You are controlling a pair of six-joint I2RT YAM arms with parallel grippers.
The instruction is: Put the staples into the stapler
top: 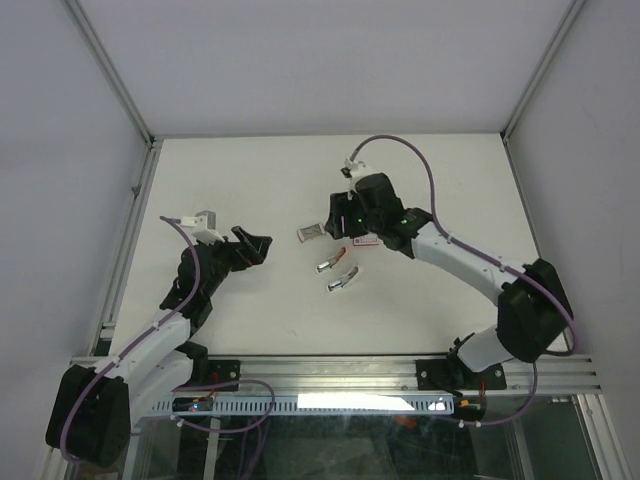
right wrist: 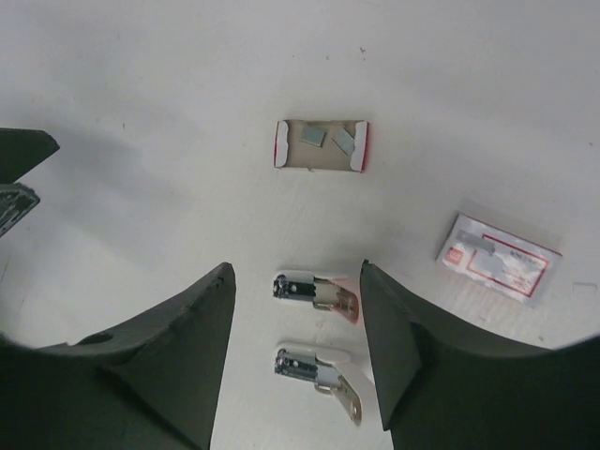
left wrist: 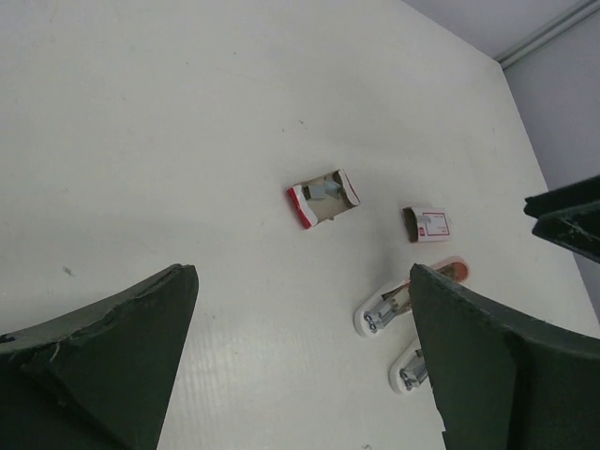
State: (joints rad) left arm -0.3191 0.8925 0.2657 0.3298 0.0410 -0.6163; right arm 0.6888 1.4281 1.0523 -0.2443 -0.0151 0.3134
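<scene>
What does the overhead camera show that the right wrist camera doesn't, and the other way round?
Only overhead: the left arm and right arm whole, down to their bases. Only right wrist: two silvery staple strips lying in the open tray, and the print on the box sleeve. Both: tray, sleeve, the opened stapler and the white table.

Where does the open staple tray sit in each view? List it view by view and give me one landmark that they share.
Top external: the staple tray lies just left of centre, up and left of the stapler.
Left wrist: the staple tray lies near centre, up and left of the stapler.
Right wrist: the staple tray lies upper centre, straight above the stapler.
Shared landmark: the opened stapler, close to the tray in all three views.
</scene>
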